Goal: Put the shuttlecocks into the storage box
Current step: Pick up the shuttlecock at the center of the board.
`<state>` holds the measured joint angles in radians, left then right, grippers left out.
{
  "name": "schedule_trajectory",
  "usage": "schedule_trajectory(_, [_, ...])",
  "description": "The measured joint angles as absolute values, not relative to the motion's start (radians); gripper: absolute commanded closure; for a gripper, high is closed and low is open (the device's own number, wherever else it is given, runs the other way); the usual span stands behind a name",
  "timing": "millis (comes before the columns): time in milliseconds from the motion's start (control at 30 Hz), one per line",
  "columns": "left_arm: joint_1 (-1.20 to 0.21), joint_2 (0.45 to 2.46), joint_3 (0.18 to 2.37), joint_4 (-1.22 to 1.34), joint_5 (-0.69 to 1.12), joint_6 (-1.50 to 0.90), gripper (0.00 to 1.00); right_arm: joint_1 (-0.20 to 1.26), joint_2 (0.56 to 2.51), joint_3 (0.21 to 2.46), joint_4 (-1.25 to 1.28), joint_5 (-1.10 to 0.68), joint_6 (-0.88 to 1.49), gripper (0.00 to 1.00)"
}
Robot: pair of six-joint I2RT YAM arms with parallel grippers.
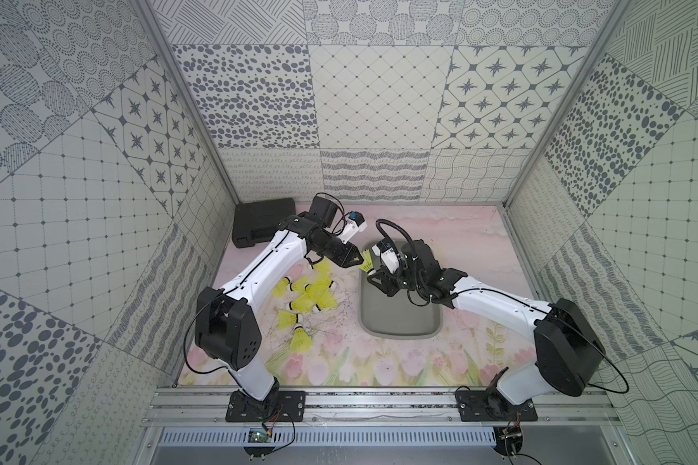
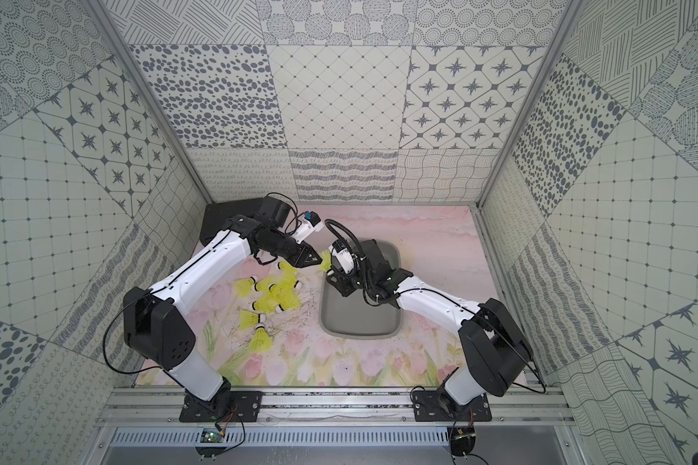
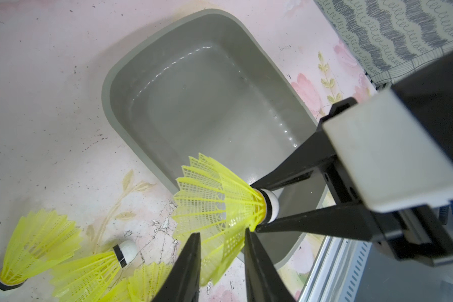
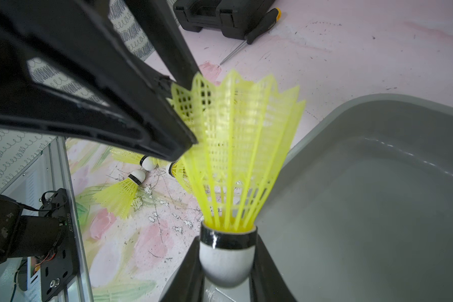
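**A:** What's nearest us?

**B:** The loose shuttlecocks (image 1: 319, 298), heaped on the table (image 1: 379, 362) on the left arm's side, just beside the grey box (image 1: 399, 322). They lie tumbled on their sides, so I'd guess each needs picking up singly.

**A:** And the box?

**B:** It sits flat. No shuttlecock shows in the part I can see, so most of the job looks undone.

**A:** Then the arms?

**B:** They meet above the box's left rim, toward its far end. The right gripper (image 4: 228, 251) is clamped on the white tip of the held shuttlecock (image 4: 236, 146), with the skirt pointing out over the table. The left gripper (image 3: 221, 232) pinches the skirt's edge, and both its tips touch the mesh.

**A:** Why two grips on one?

**B:** It reads as a hand-off or a re-grip, but I can't tell which arm lets go. The tip is the firm part. The skirt would likely crumple.

**A:** Farthest?

**B:** The black case (image 1: 258, 223) by the back wall, with a screwdriver (image 4: 262, 24) just beside it. Both are well apart from the work.
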<state>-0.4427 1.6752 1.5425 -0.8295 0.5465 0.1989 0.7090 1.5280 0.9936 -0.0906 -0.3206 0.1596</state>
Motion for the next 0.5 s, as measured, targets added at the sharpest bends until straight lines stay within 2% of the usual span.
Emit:
schedule_trajectory(100, [-0.443, 1.678, 1.546, -0.834, 0.548, 0.205, 0.87, 0.709, 1.528, 0.994, -0.096, -0.32, 0.156, 0.74])
schedule_trajectory(267, [-0.443, 1.678, 1.548, -0.834, 0.555, 0.207, 0.92, 0.709, 1.528, 0.994, -0.099, -0.311, 0.151, 0.7])
schedule_trajectory(500, [-0.443, 1.678, 1.529, -0.813, 0.579, 0.157, 0.96, 0.708, 1.524, 0.989, -0.1, -0.272, 0.149, 0.53])
